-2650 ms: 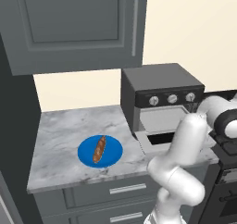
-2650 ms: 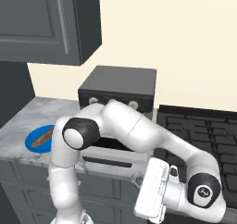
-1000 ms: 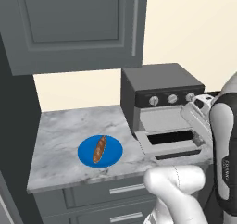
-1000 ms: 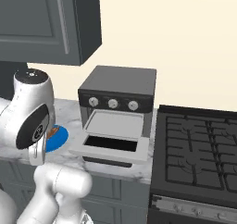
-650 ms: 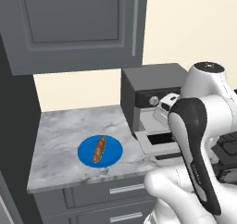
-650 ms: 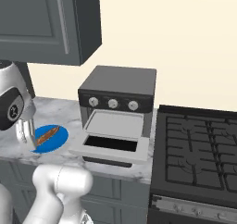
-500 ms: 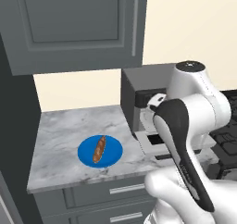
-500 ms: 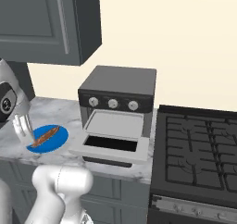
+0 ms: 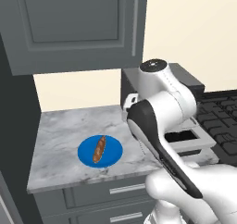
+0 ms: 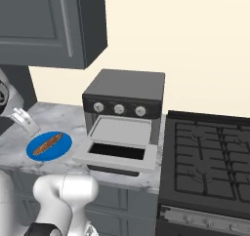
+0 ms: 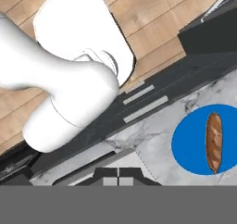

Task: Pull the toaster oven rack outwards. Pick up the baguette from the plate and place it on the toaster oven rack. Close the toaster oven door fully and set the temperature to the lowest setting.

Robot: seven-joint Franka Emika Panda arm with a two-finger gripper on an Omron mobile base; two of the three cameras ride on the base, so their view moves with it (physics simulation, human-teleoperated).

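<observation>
The toaster oven stands on the marble counter with its door folded down flat. The light-grey rack is pulled out over the door. To the left lies the blue plate with the brown baguette on it. My gripper hovers above the counter to the right of the plate, not touching it. In the hand view its fingertips are pressed together and hold nothing, with the plate and baguette off to the right. My arm hides most of the oven in the left base view.
A black stovetop adjoins the oven on the right. Grey upper cabinets hang above the counter, and dark drawers sit under its front edge. My white arm rises between the plate and the oven.
My arm has swung left, from in front of the oven to beside the plate. The gripper stayed shut. Oven, rack, plate and baguette have not moved.
</observation>
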